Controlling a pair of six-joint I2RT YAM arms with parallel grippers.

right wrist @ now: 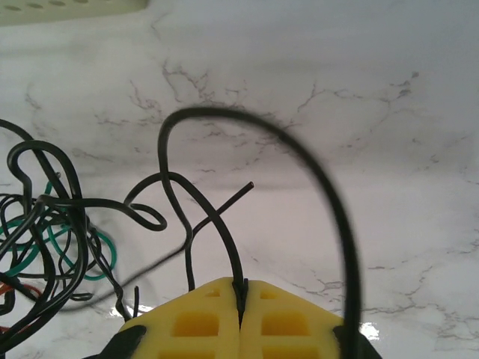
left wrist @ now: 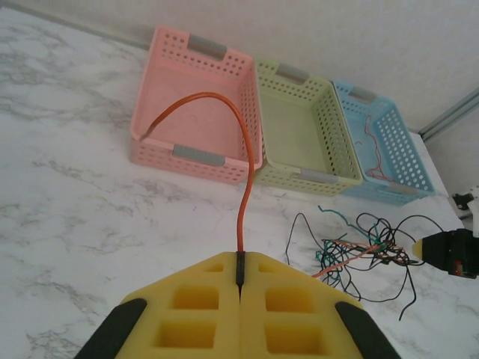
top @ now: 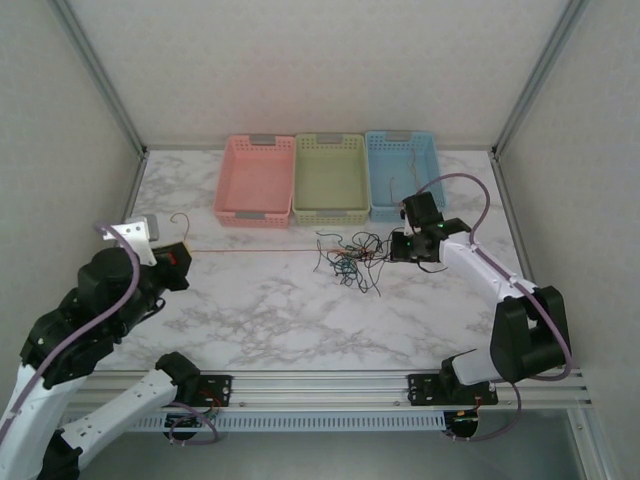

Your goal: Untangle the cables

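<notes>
Crosswise: orange cable (left wrist: 242,194), taut left-to-right, pinched in closed left gripper (left wrist: 240,263). Black cable (right wrist: 227,254) pinched in closed right gripper (right wrist: 241,290); baskets (top: 330,214) behind.

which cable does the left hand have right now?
The orange cable, pinched in the shut left hand and arcing upward; the right hand pinches a black cable.

Three baskets (top: 330,215) line the surface's (top: 280,310) far edge. Before them lie the cables (top: 350,255), just left of the right pincer (top: 400,245), well right of the left pincer (top: 181,264).
</notes>
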